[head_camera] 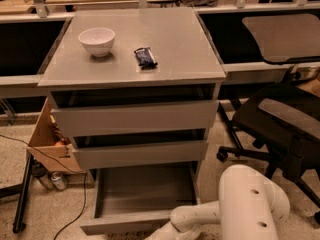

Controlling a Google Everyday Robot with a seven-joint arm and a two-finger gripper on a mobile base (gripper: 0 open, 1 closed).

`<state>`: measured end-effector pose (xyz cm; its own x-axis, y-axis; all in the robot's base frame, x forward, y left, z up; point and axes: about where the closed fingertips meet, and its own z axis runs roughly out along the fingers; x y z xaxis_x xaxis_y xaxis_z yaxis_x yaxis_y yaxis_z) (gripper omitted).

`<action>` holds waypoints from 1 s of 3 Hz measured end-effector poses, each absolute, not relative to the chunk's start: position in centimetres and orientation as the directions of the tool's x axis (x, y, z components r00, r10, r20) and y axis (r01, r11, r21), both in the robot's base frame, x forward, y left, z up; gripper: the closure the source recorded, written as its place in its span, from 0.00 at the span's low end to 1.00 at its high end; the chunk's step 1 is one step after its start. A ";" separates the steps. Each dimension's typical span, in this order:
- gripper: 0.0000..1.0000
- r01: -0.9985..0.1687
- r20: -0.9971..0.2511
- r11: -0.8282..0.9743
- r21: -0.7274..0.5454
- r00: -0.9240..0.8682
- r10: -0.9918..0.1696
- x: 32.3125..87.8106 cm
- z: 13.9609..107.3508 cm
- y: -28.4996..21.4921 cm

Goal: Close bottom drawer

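The bottom drawer [144, 190] of the grey wood-grain cabinet [135, 116] is pulled out wide, showing a plain grey empty inside. Its slim flat front panel [125, 226] is near the bottom of the camera view. The two taller drawers above it are slightly ajar. My white arm [250, 204] comes in from the lower right. My gripper [156, 235] is at the very bottom edge, right at the drawer's front panel near its right half, mostly cut off by the frame.
A white bowl [97, 40] and a dark snack packet [145, 57] lie on the cabinet top. A black office chair [280, 124] stands right. A cardboard box [50, 140], cans [57, 180], a cable and a black stand leg [22, 199] are left.
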<state>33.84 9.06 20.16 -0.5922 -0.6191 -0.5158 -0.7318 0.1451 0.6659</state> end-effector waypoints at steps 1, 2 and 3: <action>0.00 -0.649 -0.485 0.138 0.748 -0.678 -0.552 35.6 20.2 9.0; 0.00 -0.549 -0.433 0.151 0.822 -0.775 -0.461 37.7 20.3 8.1; 0.00 -0.487 -0.394 0.186 0.853 -0.836 -0.382 40.1 21.2 7.4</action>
